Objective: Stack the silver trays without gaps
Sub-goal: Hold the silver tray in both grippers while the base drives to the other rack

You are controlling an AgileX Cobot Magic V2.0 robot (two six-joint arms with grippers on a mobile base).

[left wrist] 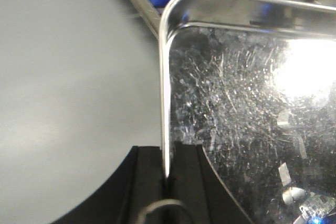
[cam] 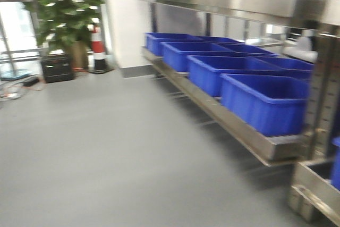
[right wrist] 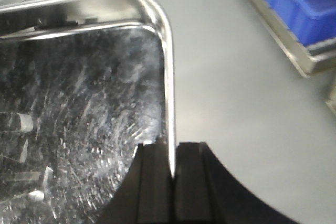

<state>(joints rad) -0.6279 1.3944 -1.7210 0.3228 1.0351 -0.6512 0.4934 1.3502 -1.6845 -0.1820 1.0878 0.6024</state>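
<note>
firmly, silver tray (left wrist: 236, 103) in both grippers (left wrist: 168, 176) (right wrist: 173, 165)

From the front camera I see a row of blue bins (cam: 264, 102) on a low steel shelf (cam: 234, 126) to my right, and across the grey floor (cam: 106, 152) a potted plant (cam: 66, 9) stands between a striped cone (cam: 98, 51) and a black box (cam: 57, 67).

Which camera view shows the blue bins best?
The exterior front-facing view: it shows a whole row of blue bins along the lower shelf, though blurred. The right wrist view shows only parts of bins at its top right corner; the left wrist view only a blue scrap behind the silver tray.
</note>
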